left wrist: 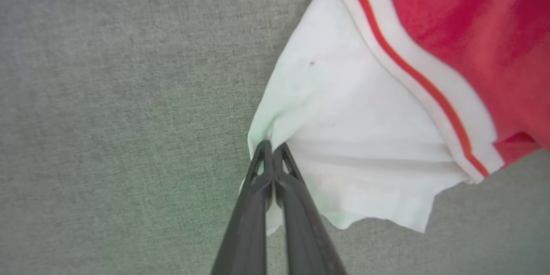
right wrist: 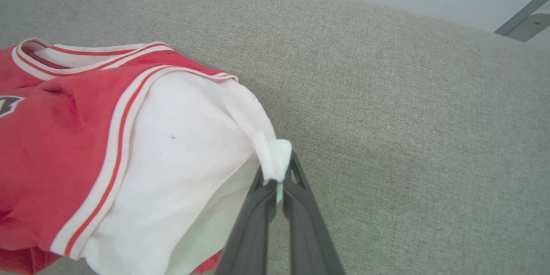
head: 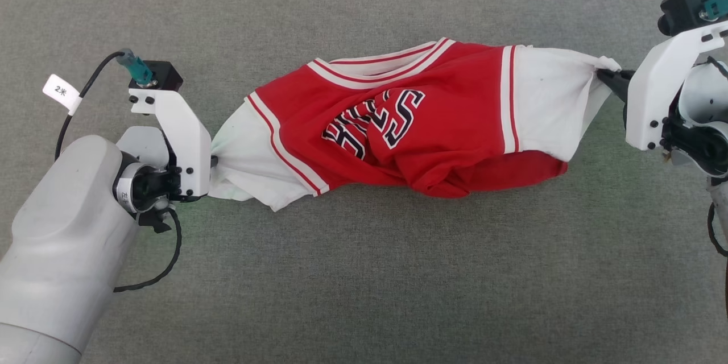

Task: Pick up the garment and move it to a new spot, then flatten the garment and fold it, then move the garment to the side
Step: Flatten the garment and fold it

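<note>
Soft red jersey garment (head: pixel 443 125) with white sleeves spans mid-frame; left gripper (left wrist: pixel 271 149) and right gripper (right wrist: pixel 277 175) each pinch a sleeve end.

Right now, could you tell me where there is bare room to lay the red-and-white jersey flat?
The widest bare grey fabric surface lies on the near side of the red jersey with white sleeves; another strip runs beyond its collar. The middle line is crowded: left gripper and right gripper pinch the sleeves.

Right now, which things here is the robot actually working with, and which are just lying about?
In the job: red jersey, left gripper pinching one white sleeve, right gripper pinching the other.
Just there: grey fabric surface, metal bracket.
</note>
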